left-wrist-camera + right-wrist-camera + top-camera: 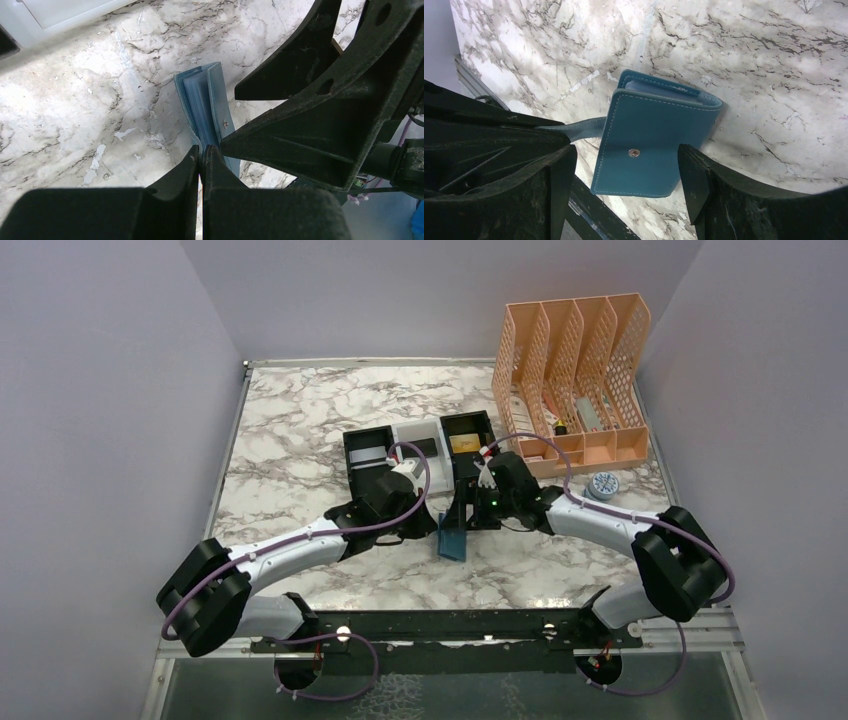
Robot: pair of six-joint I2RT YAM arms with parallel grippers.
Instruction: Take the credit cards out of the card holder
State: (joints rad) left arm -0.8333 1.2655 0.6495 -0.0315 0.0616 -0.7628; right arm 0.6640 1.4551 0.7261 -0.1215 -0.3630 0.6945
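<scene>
Currently: card holder (452, 540) mid-bench, on edge, half-folded, long axis near-to-far; left gripper (201, 150) pinched tight on one flap; right gripper (626, 162) spread wide astride it, gripping nothing; tray (420, 427) right compartment holds gold credit card (463, 443)

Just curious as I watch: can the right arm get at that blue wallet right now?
Probably yes. The right gripper is open and straddles the card holder, with nothing between them. The left gripper, shut on one flap of it, sits off to the side and does not seem to block the way.
</scene>
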